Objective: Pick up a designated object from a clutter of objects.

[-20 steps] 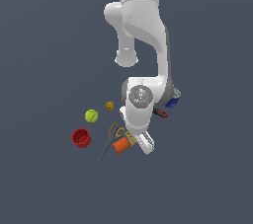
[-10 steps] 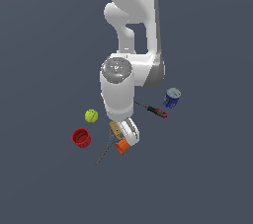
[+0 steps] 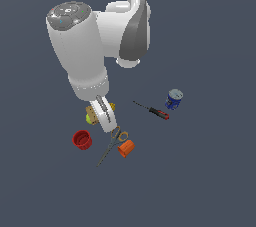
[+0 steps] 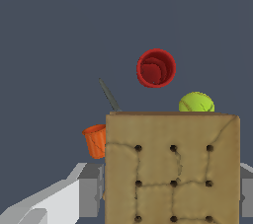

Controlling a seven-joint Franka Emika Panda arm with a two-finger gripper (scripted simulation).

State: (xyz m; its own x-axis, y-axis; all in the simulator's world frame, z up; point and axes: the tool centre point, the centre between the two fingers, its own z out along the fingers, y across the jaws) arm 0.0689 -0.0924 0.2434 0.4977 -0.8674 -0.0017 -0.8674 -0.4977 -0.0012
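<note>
While the arm hangs over the clutter: the tan block sits lifted between the fingers, clear of the grey floor
Gripper: the gripper is closed on the tan block; in the wrist view pale fingers press against the block's sides; in the exterior view a white finger hides most of the block, so only a tan corner shows beside it
Tan block: wood-coloured, boxy, with seams and a grid of small dark holes on the face that fills the lower part of the wrist view; it reads as held above the other items
Ball: the yellow-green ball peeks over the block's top edge in the wrist view; in the exterior view it is mostly hidden behind the block
Red cup: the red cup stands upright, mouth up, toward the exterior view's left of the gripper; well apart from the block
Orange cup: the orange cup lies tipped on its side, just beside the scissors
Scissors: thin dark blades running away from the handles, near the fingertip in the exterior view
Screwdriver: the red-handled screwdriver lies flat between the gripper and the blue can
Blue can: upright, toward the exterior view's right, apart from the rest
</note>
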